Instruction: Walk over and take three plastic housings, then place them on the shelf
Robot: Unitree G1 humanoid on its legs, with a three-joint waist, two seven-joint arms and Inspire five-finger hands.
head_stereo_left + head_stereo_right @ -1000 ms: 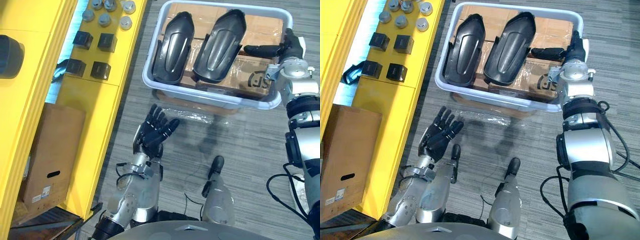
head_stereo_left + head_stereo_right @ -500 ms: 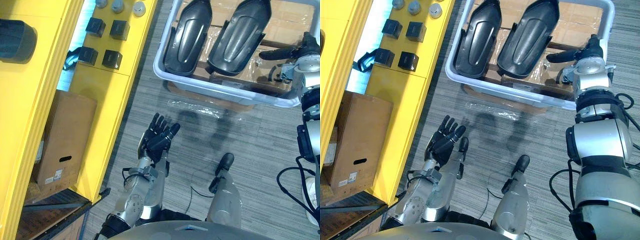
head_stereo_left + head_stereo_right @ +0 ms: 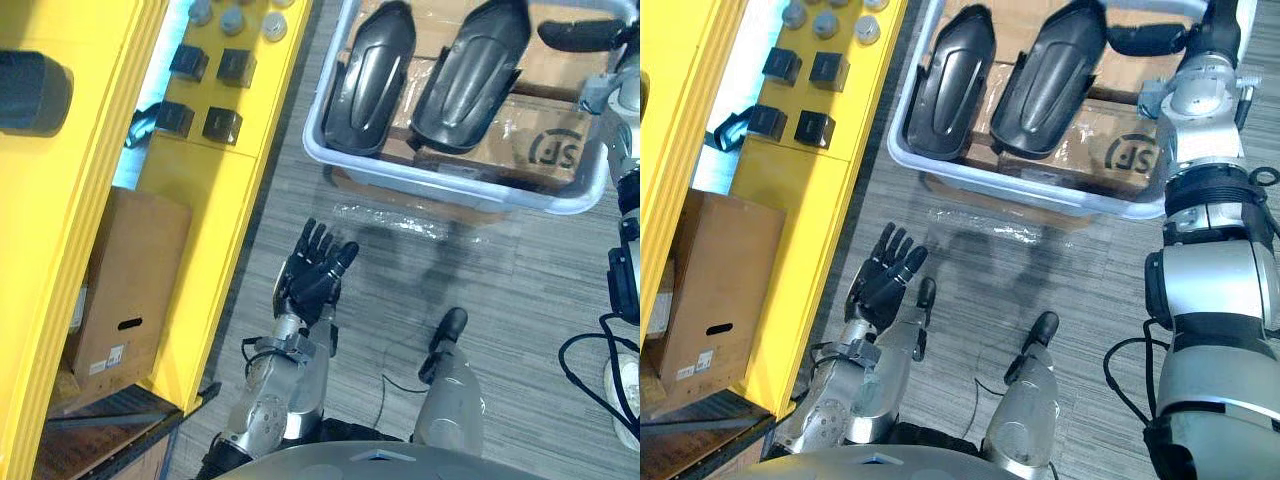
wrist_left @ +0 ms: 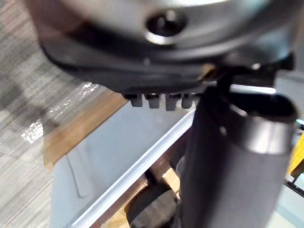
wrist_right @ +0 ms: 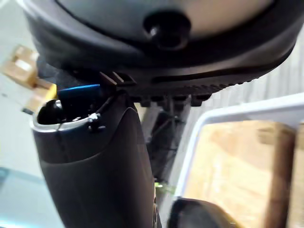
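Item one: two plastic housings, dark and glossy, one to the left (image 3: 368, 80) and one to the right (image 3: 470, 75), lay side by side, domed faces up, inside a pale bin (image 3: 440, 180) that stood on the grey carpet floor (image 3: 520, 290). Both rested on film-wrapped cardboard boxes (image 3: 540, 145) that lined the bin's bottom. Neither housing was touched by a hand. Item two: the right hand (image 3: 1160, 40) hung over the bin's right part, above the cardboard just right of the right-side housing. Its thumb was stretched out straight toward the housings, its fingers pointed forward, and they had hold of nothing. Its wrist view showed the bin's rim and the cardboard past the thumb. Item three: the left hand (image 3: 312, 275) was held low over the carpet, well short of the bin, palm down, fingers spread and relaxed, empty. Item four: a sheet of clear film (image 3: 400, 220) lay on the floor just in front of the bin. Item five: a yellow shelf (image 3: 190, 200) stood along the robot's left. It bore four small black blocks (image 3: 222, 125) in two pairs and, beyond them, a cluster of grey round caps (image 3: 240, 20). A dark rounded object (image 3: 30, 95), of a kind that could not be told, sat on an upper level, and a brown cardboard box (image 3: 125, 280) stood at the shelf's foot.
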